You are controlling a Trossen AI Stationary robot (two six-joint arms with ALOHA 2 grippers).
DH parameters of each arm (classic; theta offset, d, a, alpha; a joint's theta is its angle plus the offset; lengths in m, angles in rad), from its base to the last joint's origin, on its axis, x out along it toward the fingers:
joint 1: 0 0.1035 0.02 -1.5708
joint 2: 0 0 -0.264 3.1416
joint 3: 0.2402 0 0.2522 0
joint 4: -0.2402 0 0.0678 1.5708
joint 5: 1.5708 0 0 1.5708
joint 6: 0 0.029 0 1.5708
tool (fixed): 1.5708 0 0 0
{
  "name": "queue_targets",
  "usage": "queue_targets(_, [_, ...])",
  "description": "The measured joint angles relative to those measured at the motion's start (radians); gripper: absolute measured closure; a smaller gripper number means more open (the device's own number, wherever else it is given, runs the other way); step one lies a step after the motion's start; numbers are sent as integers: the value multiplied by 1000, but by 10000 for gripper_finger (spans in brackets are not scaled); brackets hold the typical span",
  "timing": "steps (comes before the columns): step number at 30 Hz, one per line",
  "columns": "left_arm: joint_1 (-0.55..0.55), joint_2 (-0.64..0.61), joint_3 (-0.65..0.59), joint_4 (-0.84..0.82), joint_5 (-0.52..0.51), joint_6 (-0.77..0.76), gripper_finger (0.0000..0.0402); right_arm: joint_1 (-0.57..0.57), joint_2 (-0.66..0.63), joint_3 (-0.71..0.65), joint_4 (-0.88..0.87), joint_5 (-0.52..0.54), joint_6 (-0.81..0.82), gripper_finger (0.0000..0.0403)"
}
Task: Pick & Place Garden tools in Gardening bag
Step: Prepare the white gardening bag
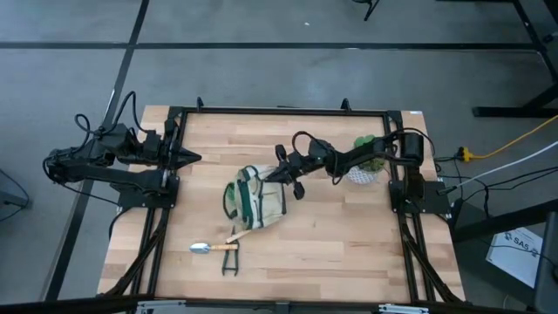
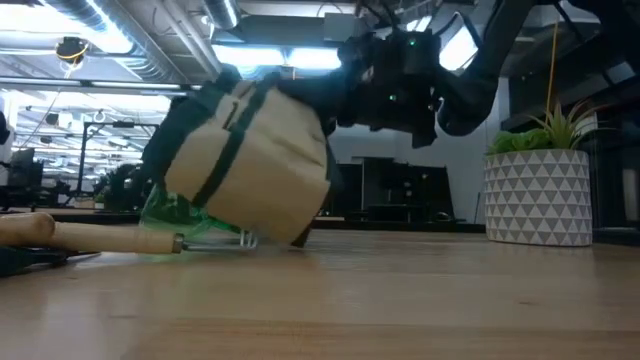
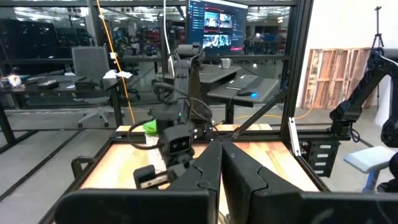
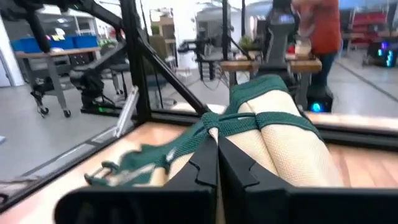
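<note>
Gardening bag [image 1: 255, 202] tipped sideways, right end effector [image 1: 281, 174] clamping its trim

Legible text appears in one place only. In the high view, a white box [image 1: 516, 253] on the floor, beyond the right edge of the surface, carries the dark letters "SAS"; any further print on it is too small to read. A monitor [image 3: 216, 29] in the left wrist view shows screen content, none of it readable.
</note>
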Motion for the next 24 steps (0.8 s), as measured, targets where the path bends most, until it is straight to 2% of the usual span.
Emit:
queue_targets(7, [0, 0, 0, 0, 0, 0, 395, -17, 0, 0, -111, 127, -10, 394])
queue_targets(10, [0, 0, 0, 0, 0, 0, 396, -17, 0, 0, -129, 143, -10, 378])
queue_targets(13, [0, 0, 0, 0, 0, 0, 395, -17, 0, 0, -134, 146, -10, 346])
queue_targets(18, [0, 0, 0, 0, 0, 0, 395, -19, -27, 11, -203, 151, 6, 267])
queue_targets(21, [0, 0, 0, 0, 0, 0, 396, -21, -54, 54, -334, 153, -39, 222])
queue_targets(24, [0, 0, 0, 0, 0, 0, 395, -14, -90, 130, -543, 154, -133, 192])
